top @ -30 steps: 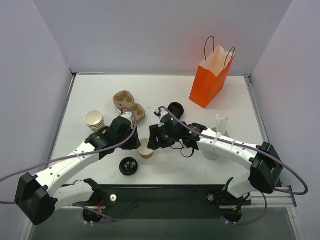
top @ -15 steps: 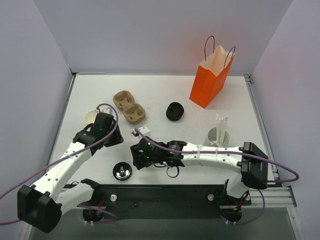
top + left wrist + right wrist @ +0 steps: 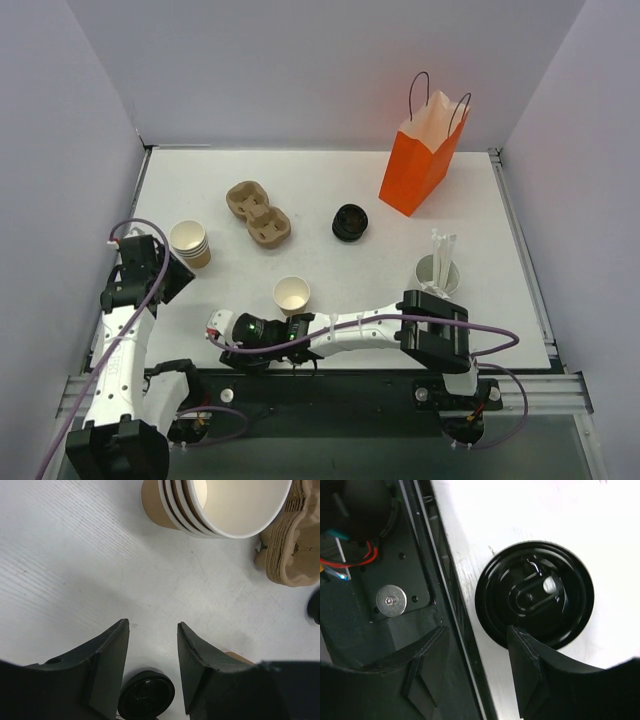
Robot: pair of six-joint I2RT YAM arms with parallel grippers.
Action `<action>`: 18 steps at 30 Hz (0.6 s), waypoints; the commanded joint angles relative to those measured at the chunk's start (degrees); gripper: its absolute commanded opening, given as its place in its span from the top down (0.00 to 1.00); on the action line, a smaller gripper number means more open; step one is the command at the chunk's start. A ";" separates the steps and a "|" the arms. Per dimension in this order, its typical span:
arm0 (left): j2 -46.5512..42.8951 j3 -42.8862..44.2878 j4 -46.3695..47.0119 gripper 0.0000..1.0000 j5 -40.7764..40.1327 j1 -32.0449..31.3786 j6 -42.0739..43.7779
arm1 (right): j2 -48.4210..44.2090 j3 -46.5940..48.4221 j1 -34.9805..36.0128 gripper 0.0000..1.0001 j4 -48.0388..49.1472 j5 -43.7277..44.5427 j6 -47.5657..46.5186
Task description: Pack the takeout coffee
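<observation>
Now | round glossy black lid point(image 3: 535, 595) | tan paper cup point(image 3: 292, 294)

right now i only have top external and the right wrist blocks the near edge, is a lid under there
observer: yes, the right wrist view shows a black lid flat on the table beside its near edge.
operator: right gripper closed on it
observer: no, the right gripper is open, with the lid off centre toward one finger.
operator: and the left one
observer: the left gripper is open and holds nothing.
</observation>
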 commanded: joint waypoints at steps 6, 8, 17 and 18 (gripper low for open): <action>1.57 -0.95 2.61 0.47 6.43 1.22 1.13 | 1.95 -1.12 -0.05 0.55 7.27 -5.02 -11.04; 1.66 -0.95 2.97 0.47 6.69 1.22 1.22 | 2.48 -1.21 0.39 0.55 7.27 -4.50 -11.30; 1.92 -0.95 3.32 0.47 7.39 1.22 1.83 | 4.42 -1.56 1.10 0.66 6.83 1.39 -12.71; 1.92 -0.86 3.49 0.47 7.74 1.22 2.27 | 3.81 -2.00 1.19 0.72 6.83 2.00 -12.80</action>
